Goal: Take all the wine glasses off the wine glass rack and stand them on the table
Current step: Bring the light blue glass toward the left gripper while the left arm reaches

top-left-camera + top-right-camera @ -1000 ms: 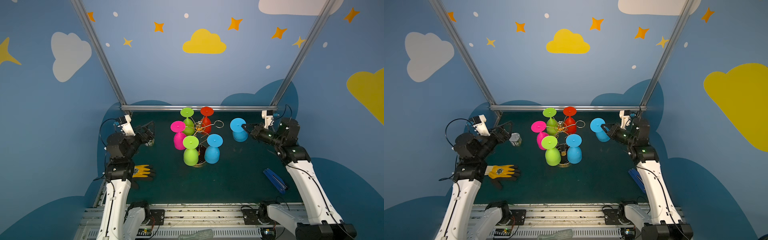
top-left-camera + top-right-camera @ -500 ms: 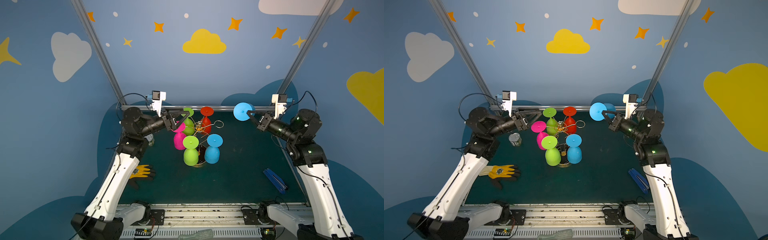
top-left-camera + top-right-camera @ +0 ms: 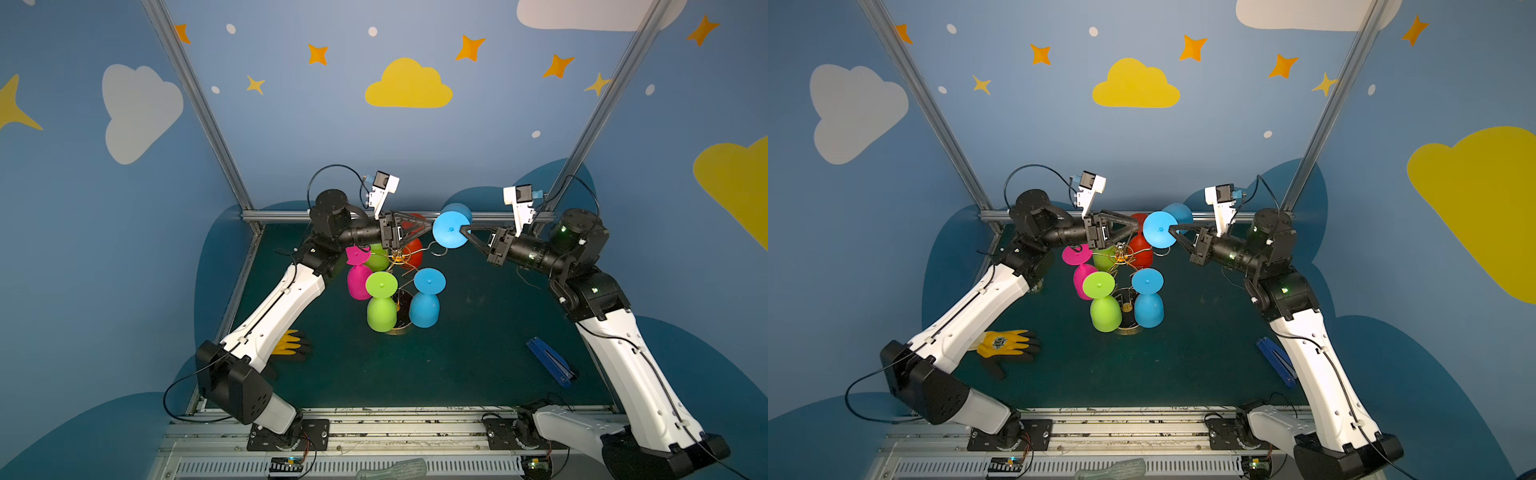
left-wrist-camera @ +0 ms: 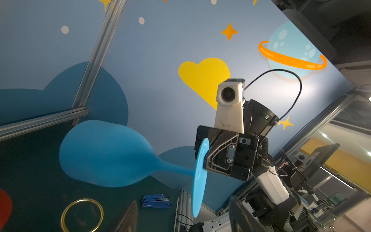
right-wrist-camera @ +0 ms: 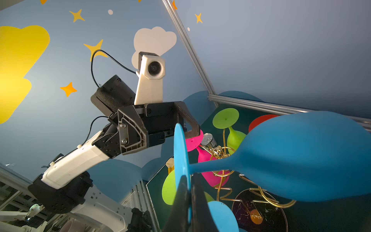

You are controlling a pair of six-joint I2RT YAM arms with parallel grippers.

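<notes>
glass: blue wine glass (image 3: 451,229) off the wine glass rack (image 3: 398,258), sideways in the air just above the rack's top | right gripper (image 3: 464,230): clamped on its foot disc | left gripper (image 3: 430,227): jaws apart beside that foot | blue stapler (image 3: 548,362): right of rack, well apart

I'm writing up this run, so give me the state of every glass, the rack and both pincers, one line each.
held blue wine glass: off the rack, sideways in the air, gripped by its foot.
right pincer: shut on that foot.
left pincer: open, close to that foot.
wine glass rack: upright, one loop empty.
pink glass, red glass, hanging blue glass, near green glass, far green glass: upside down on the rack.
stapler: lying closed.
</notes>
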